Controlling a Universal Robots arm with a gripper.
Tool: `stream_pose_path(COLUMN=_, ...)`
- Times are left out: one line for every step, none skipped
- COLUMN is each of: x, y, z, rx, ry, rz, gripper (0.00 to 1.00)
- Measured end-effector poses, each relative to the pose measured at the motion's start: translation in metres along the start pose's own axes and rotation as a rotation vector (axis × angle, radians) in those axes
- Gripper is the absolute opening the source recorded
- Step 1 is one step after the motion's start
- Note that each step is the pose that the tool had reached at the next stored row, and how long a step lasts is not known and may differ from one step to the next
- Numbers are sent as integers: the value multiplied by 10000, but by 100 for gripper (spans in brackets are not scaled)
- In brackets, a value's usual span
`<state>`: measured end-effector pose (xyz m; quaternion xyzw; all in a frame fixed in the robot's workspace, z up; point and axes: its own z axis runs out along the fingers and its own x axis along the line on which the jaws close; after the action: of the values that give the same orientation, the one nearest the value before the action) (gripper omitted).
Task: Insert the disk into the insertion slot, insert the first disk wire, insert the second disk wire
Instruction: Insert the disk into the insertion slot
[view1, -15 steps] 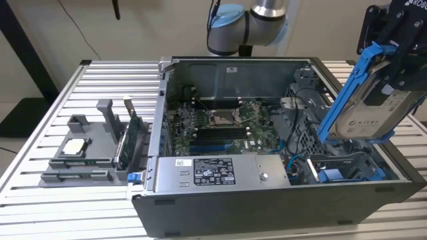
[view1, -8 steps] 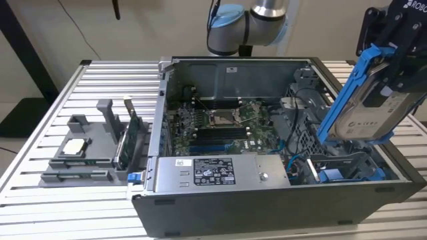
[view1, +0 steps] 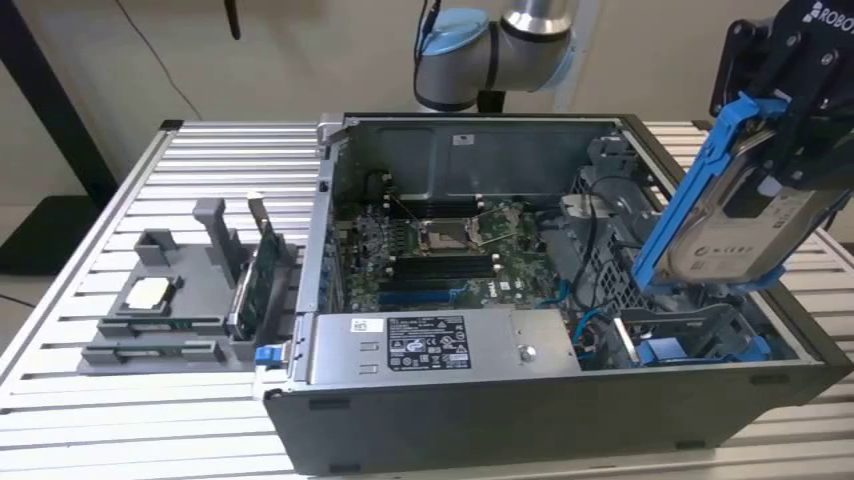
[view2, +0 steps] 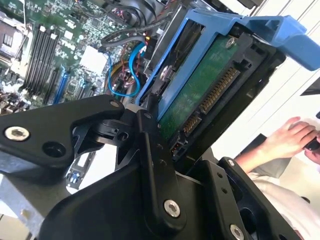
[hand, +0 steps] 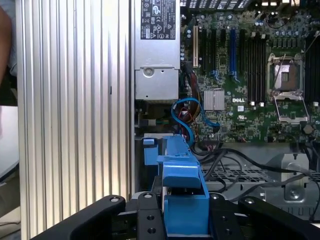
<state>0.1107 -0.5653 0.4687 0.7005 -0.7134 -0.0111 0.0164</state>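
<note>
One black gripper (view1: 787, 140), jaws clamped on the silver-grey hard drive in its blue plastic carrier (view1: 721, 215), holds it tilted above the dark grey metal drive bay (view1: 687, 325). I fear that tilt could jam its entry.

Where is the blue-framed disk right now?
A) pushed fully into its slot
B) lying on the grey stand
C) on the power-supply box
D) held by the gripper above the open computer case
D: the gripper clamps the disk, tilted in the air above the insertion slot in the exterior view.
</note>
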Motion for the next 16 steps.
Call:
stream_pose_path(x=0, y=0, z=4, rx=0, ry=0, rz=0, gripper=33)
stream_pose_path(x=1, y=0, z=8, rx=0, ry=-1, rz=0, gripper=33)
stream_pose_path(x=1, y=0, z=10, rx=0, ry=0, rz=0, gripper=33)
stream_pose_path(x=0, y=0, z=12, rx=0, ry=0, rz=0, gripper=33)
stream_pose_path(x=1, y=-1, z=14, rx=0, ry=1, rz=0, gripper=33)
stream_pose_path(x=0, y=-1, z=16, rx=0, ry=1, rz=0, gripper=33)
stream_pose_path(x=0, y=-1, z=17, rx=0, ry=0, rz=0, gripper=33)
stream_pose_path(x=0, y=-1, z=19, rx=0, ry=-1, rz=0, gripper=33)
stream_pose_path(x=0, y=-1, z=21, rx=0, ry=-1, rz=0, gripper=33)
stream_pose_path(x=0, y=-1, z=23, rx=0, ry=-1, rz=-1, gripper=33)
stream_pose_path(x=0, y=-1, z=26, rx=0, ry=0, rz=0, gripper=33)
stream_pose_path(x=0, y=-1, z=29, rx=0, ry=2, rz=0, gripper=33)
stream_pose_path(x=0, y=-1, z=32, rx=0, ry=4, rz=0, gripper=33)
stream_pose_path(x=0, y=-1, z=36, rx=0, ry=5, rz=0, gripper=33)
stream_pose_path(x=0, y=-2, z=40, rx=0, ry=6, rz=0, gripper=33)
stream_pose_path(x=0, y=-2, z=43, rx=0, ry=6, rz=0, gripper=33)
